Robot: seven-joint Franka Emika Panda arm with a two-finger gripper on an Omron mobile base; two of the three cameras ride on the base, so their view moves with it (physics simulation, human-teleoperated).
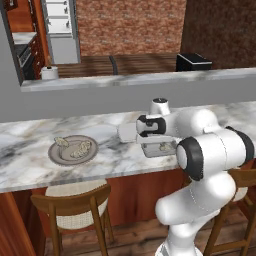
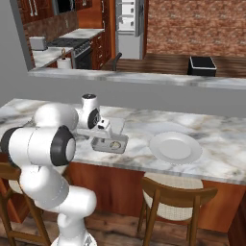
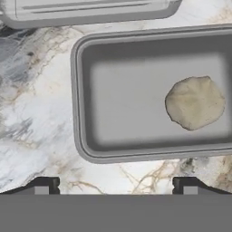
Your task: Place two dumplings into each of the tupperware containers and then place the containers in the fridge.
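One tupperware container (image 3: pixel 118 149) lies on the marble counter right under my open gripper (image 3: pixel 115 188). A single pale dumpling (image 3: pixel 195 102) rests in its right half. Nothing sits between my fingertips (image 3: pixel 43 186), which hover above the container's near rim. The second tupperware container (image 3: pixel 90 11) lies just beyond it; its inside is cut off by the frame. From the base, the container with the dumpling (image 1: pixel 159 149) (image 2: pixel 110 144) shows below my hand (image 2: pixel 98 127). More dumplings (image 1: pixel 82 148) lie on a round grey-brown plate (image 1: pixel 55 156) to the left. The fridge (image 2: pixel 129 17) stands far back.
A white empty plate (image 2: pixel 175 147) sits on the counter to the right of the containers. Wooden stools (image 1: pixel 75 205) stand under the counter's near edge. A raised grey ledge (image 1: pixel 140 80) runs behind the counter, with a black box (image 2: pixel 202 65) beyond it.
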